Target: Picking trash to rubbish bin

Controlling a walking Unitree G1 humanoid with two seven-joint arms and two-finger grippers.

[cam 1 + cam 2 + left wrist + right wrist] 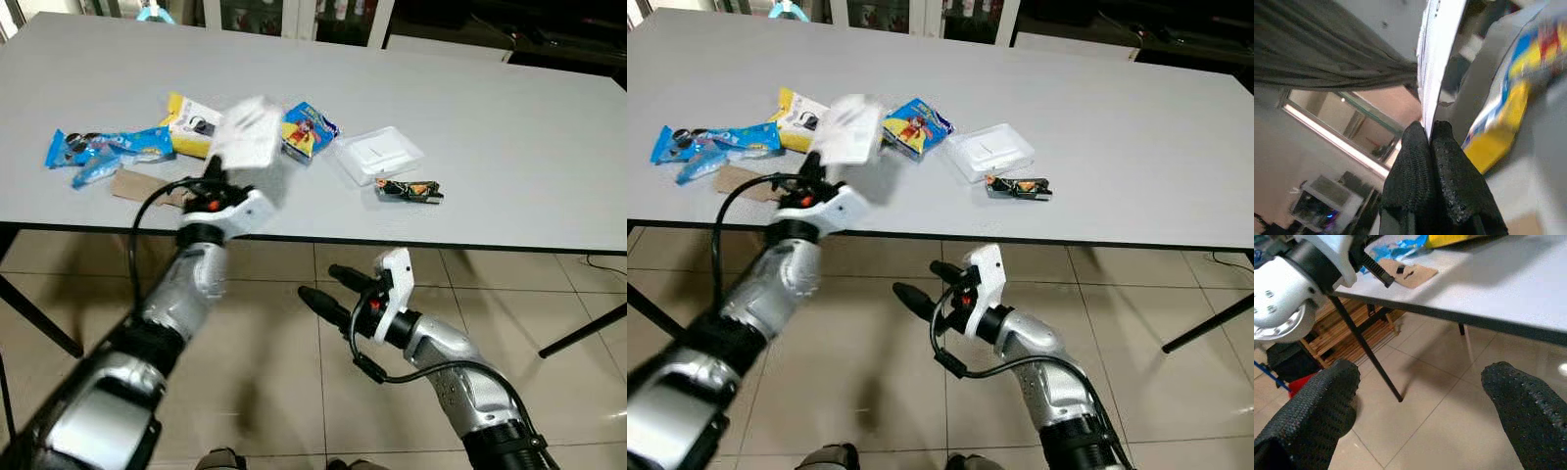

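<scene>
My left gripper (213, 168) is raised at the table's front edge, shut on a flat white paper packet (245, 134) that it holds edge-up above the tabletop; the packet is blurred. In the left wrist view the two fingers (1420, 166) pinch the packet's thin white edge (1437, 54). More trash lies on the grey table (509, 127): a blue wrapper (98, 149), a yellow packet (186, 122), a colourful snack packet (308, 128), a clear plastic box (380, 154), a small dark wrapper (409, 191) and a brown cardboard piece (137, 183). My right gripper (323, 289) hangs open in front of the table edge.
The table's black legs (39, 318) stand on the beige tiled floor (284, 362). A wooden rack (1352, 330) sits under the table's left end. Dark cabinets line the far wall behind the table.
</scene>
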